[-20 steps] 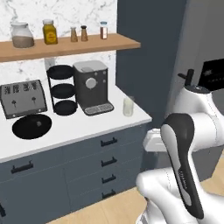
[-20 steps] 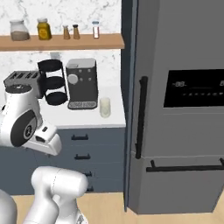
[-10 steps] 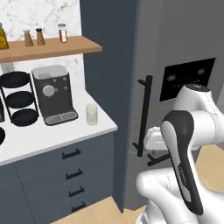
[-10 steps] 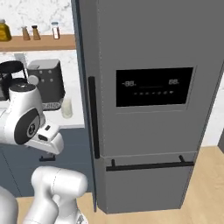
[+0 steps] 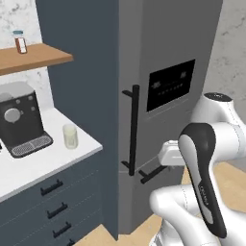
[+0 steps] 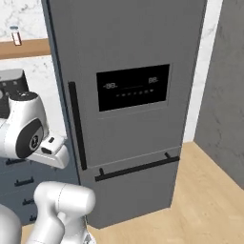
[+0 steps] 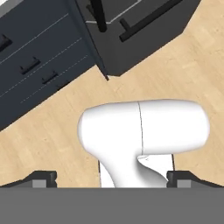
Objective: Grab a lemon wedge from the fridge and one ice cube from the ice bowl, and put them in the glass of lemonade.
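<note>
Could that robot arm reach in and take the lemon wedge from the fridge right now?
Probably not yet. The fridge has its doors shut, the tall handle untouched, so nothing inside is reachable. The gripper points down at the wooden floor, fingers spread and empty. It would have to open the door first.

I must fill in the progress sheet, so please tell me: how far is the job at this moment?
Nothing looks done yet. The fridge has both doors shut, its tall black handle untouched. The glass of lemonade stands on the white counter beside the coffee machine, with nothing added that I can see. The claw is open, empty and pointing at the floor. Left: open the fridge, fetch the lemon wedge, fetch an ice cube, drop both in the glass.
</note>
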